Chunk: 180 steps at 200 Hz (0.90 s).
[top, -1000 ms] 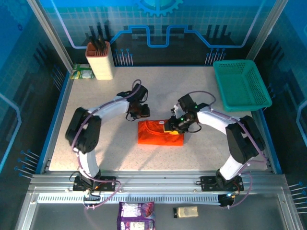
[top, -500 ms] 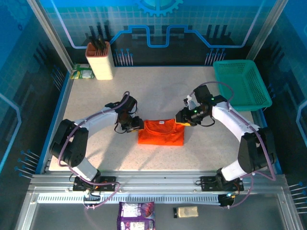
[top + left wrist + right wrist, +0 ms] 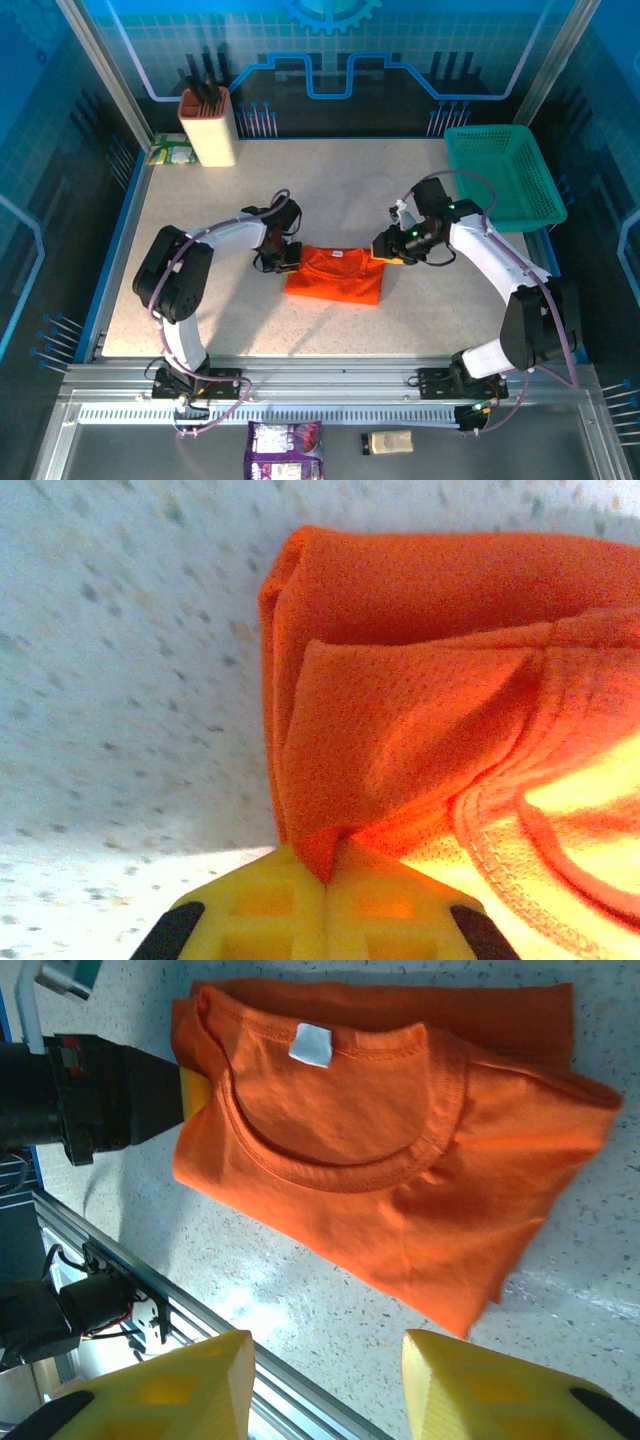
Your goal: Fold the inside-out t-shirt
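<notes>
Centrally on the table (image 3: 200,210), folded inside-out t-shirt (image 3: 335,275), long axis left to right between both arms. Left gripper (image 3: 283,258) pinched shut on its left edge. Right gripper (image 3: 388,246) part open, empty, near its right end.

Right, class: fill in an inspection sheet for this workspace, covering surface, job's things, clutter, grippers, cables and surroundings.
Surface: speckled table, no spills seen.
Job's things: t-shirt folded to a rectangle mid-table, collar and tag facing up.
Clutter: basket far right; beige holder and green packet far left; purple pouch in front of the rail.
Grippers: left gripper shut on the t-shirt's left edge; right gripper open at its right end, holding nothing.
Cables: purple cables looped along both arms.
Surroundings: blue walls around the table.
</notes>
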Each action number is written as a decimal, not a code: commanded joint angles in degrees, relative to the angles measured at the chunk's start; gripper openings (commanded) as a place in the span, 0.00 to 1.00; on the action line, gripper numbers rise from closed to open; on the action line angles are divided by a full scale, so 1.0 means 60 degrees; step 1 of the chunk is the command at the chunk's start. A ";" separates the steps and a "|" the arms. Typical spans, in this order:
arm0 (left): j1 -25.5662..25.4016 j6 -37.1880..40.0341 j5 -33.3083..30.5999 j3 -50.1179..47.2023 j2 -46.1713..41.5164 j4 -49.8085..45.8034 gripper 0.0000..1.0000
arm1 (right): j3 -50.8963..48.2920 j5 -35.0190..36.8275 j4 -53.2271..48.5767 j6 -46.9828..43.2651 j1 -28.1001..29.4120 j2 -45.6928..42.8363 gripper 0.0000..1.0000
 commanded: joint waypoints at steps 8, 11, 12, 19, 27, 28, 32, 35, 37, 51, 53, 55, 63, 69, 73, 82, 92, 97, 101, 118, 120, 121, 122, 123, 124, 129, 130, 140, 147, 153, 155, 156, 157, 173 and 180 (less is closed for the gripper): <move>0.0462 0.0498 -0.1775 0.0851 0.0507 -0.1380 0.03 | 0.0191 -0.0048 -0.0412 -0.0336 -0.0361 -0.0249 0.43; 0.0558 0.0580 -0.1837 0.0949 0.0551 -0.1428 0.03 | 0.0176 -0.0053 -0.0424 -0.0358 -0.0388 -0.0253 0.43; 0.0589 0.0595 -0.1862 0.0972 0.0564 -0.1442 0.03 | 0.0174 -0.0058 -0.0426 -0.0364 -0.0399 -0.0257 0.43; 0.0803 0.0732 -0.2057 0.1184 0.0692 -0.1560 0.03 | 0.0146 -0.0099 -0.0468 -0.0432 -0.0494 -0.0272 0.43; 0.1082 0.0899 -0.2328 0.1453 0.0824 -0.1719 0.03 | 0.0128 -0.0129 -0.0531 -0.0503 -0.0598 -0.0288 0.43; 0.1115 0.0938 -0.2364 0.1480 0.0840 -0.1749 0.03 | 0.0120 -0.0148 -0.0538 -0.0510 -0.0598 -0.0289 0.43; 0.1259 0.1020 -0.2480 0.1617 0.0914 -0.1812 0.03 | 0.0123 -0.0153 -0.0577 -0.0566 -0.0656 -0.0304 0.43; 0.1364 0.1082 -0.2555 0.1714 0.0962 -0.1863 0.03 | 0.0114 -0.0165 -0.0615 -0.0610 -0.0694 -0.0305 0.43; 0.1447 0.1142 -0.2596 0.1768 0.1000 -0.1887 0.03 | 0.0128 -0.0166 -0.0640 -0.0646 -0.0722 -0.0317 0.43; 0.2020 0.1423 -0.2809 0.2256 0.1263 -0.1990 0.03 | 0.0128 -0.0191 -0.0775 -0.0790 -0.0943 -0.0370 0.42; 0.2074 0.1479 -0.2839 0.2336 0.1302 -0.2003 0.03 | 0.0128 -0.0202 -0.0790 -0.0815 -0.0971 -0.0377 0.42; 0.2163 0.1519 -0.2872 0.2399 0.1341 -0.2010 0.03 | 0.0128 -0.0212 -0.0812 -0.0840 -0.1011 -0.0389 0.42; 0.2526 0.1674 -0.3025 0.2714 0.1520 -0.2052 0.03 | 0.0141 -0.0229 -0.0887 -0.0919 -0.1150 -0.0408 0.42; 0.2762 0.1772 -0.3142 0.2959 0.1657 -0.2085 0.03 | 0.0164 -0.0263 -0.0943 -0.0963 -0.1243 -0.0433 0.42; 0.2919 0.1852 -0.3243 0.3096 0.1738 -0.2100 0.03 | 0.0180 -0.0278 -0.0986 -0.1005 -0.1301 -0.0447 0.42; 0.3258 0.2022 -0.3469 0.3468 0.1941 -0.2098 0.03 | 0.0224 -0.0283 -0.1081 -0.1077 -0.1417 -0.0467 0.42; 0.3646 0.2156 -0.3718 0.3897 0.2191 -0.2129 0.03 | 0.0281 -0.0285 -0.1213 -0.1167 -0.1506 -0.0481 0.42; 0.3838 0.2246 -0.3879 0.4082 0.2285 -0.2109 0.03 | 0.0322 -0.0289 -0.1292 -0.1209 -0.1547 -0.0481 0.42; 0.3985 0.2300 -0.3992 0.4242 0.2408 -0.2088 0.03 | 0.0345 -0.0291 -0.1351 -0.1252 -0.1581 -0.0483 0.42; 0.4574 0.2511 -0.4319 0.4957 0.2882 -0.2115 0.03 | 0.0404 -0.0296 -0.1446 -0.1278 -0.1679 -0.0530 0.41; 0.4622 0.2543 -0.4352 0.5051 0.2948 -0.2115 0.03 | 0.0405 -0.0298 -0.1456 -0.1270 -0.1682 -0.0537 0.41; 0.4672 0.2565 -0.4372 0.5095 0.2979 -0.2115 0.03 | 0.0406 -0.0305 -0.1455 -0.1274 -0.1676 -0.0546 0.41; 0.4704 0.2576 -0.4389 0.5140 0.3009 -0.2115 0.03 | 0.0413 -0.0309 -0.1454 -0.1276 -0.1679 -0.0550 0.41; 0.4720 0.2589 -0.4420 0.5169 0.3031 -0.2115 0.03 | 0.0417 -0.0304 -0.1454 -0.1269 -0.1681 -0.0545 0.41; 0.4765 0.2603 -0.4435 0.5206 0.3057 -0.2115 0.03 | 0.0419 -0.0308 -0.1454 -0.1273 -0.1682 -0.0550 0.41; 0.4940 0.2683 -0.4509 0.5425 0.3189 -0.2133 0.03 | 0.0420 -0.0334 -0.1454 -0.1251 -0.1683 -0.0547 0.41; 0.4970 0.2701 -0.4538 0.5466 0.3224 -0.2139 0.03 | 0.0428 -0.0338 -0.1454 -0.1250 -0.1683 -0.0543 0.41; 0.5254 0.2838 -0.4756 0.5850 0.3477 -0.2188 0.03 | 0.0448 -0.0342 -0.1493 -0.1233 -0.1710 -0.0551 0.41; 0.5431 0.2962 -0.4916 0.6076 0.3641 -0.2182 0.03 | 0.0463 -0.0342 -0.1526 -0.1234 -0.1704 -0.0540 0.41; 0.5574 0.3075 -0.5039 0.6253 0.3748 -0.2144 0.03 | 0.0464 -0.0347 -0.1538 -0.1234 -0.1724 -0.0522 0.41; 0.5616 0.3138 -0.5081 0.6312 0.3784 -0.2122 0.03 | 0.0464 -0.0343 -0.1541 -0.1226 -0.1727 -0.0525 0.41; 0.5644 0.3156 -0.5110 0.6341 0.3807 -0.2119 0.03 | 0.0464 -0.0343 -0.1541 -0.1223 -0.1727 -0.0518 0.41; 0.5666 0.3179 -0.5139 0.6371 0.3818 -0.2110 0.04 | 0.0464 -0.0342 -0.1541 -0.1221 -0.1727 -0.0521 0.41; 0.5977 0.3405 -0.5599 0.6879 0.4190 -0.2053 0.05 | 0.0450 -0.0357 -0.1571 -0.1204 -0.1734 -0.0483 0.41; 0.6099 0.3480 -0.5737 0.7089 0.4346 -0.2015 0.05 | 0.0472 -0.0369 -0.1606 -0.1204 -0.1729 -0.0456 0.41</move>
